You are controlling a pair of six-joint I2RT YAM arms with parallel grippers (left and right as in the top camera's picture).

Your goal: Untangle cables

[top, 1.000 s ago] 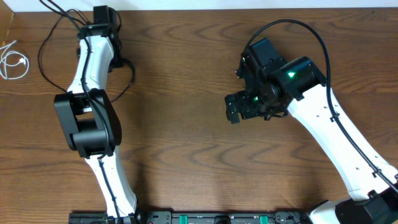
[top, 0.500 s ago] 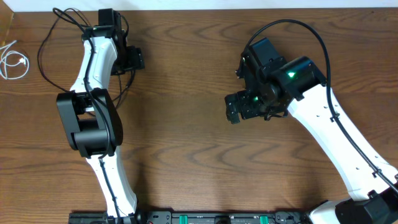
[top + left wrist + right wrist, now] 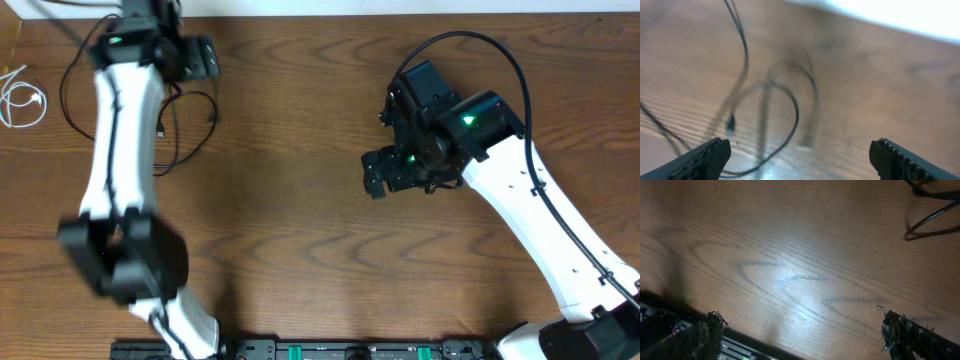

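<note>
Overhead, the black cables point(image 3: 213, 120) are seen in loose overlapping loops on the table point(image 3: 300, 260) just below the left gripper point(image 3: 200, 58), while the white cable point(image 3: 20, 100) is coiled apart, well to that gripper's left. The left gripper is spread open and empty above a loop and a small plug point(image 3: 730, 125), and the right gripper point(image 3: 375, 175), well away to the left gripper's right, is likewise held wide with nothing in it. For a clean pick, a single strand near the plug should be taken, not a crossing, and drawn away gently so the loops are not tightened.
</note>
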